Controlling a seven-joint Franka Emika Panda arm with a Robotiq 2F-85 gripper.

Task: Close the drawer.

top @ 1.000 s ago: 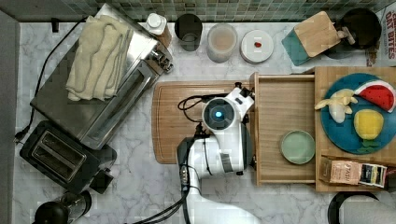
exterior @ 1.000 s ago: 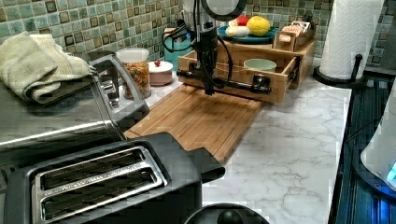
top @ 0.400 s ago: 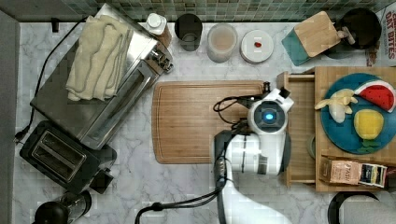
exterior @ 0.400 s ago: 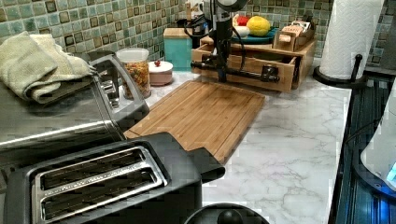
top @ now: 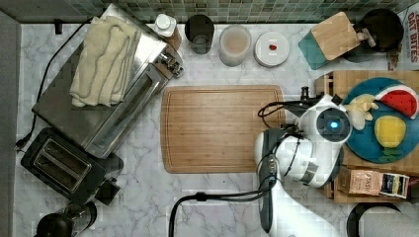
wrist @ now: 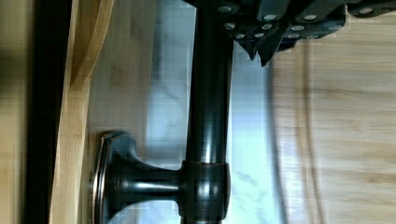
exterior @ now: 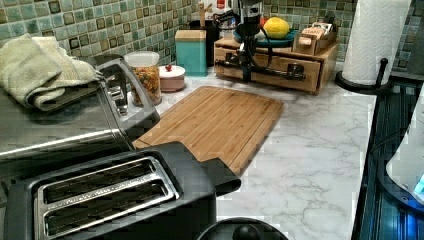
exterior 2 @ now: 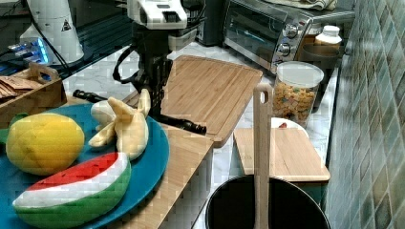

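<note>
Drawer (exterior: 280,67) sat nearly shut; gripper (exterior: 246,75) stood against its handle (wrist: 209,112), fingers shut. At the top view's three o'clock, a square, steady push would have finished it.

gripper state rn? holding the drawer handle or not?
Gripper: at the drawer's black bar handle; its fingers are shut. Drawer looks pushed in.

Arm (exterior 2: 155,28) stands at the black bar handle (exterior 2: 184,124), between blue plate (exterior 2: 153,157) and cutting board (exterior 2: 210,90). Banana (exterior 2: 124,125), lemon (exterior 2: 43,143), watermelon slice (exterior 2: 71,191) on plate.
</note>
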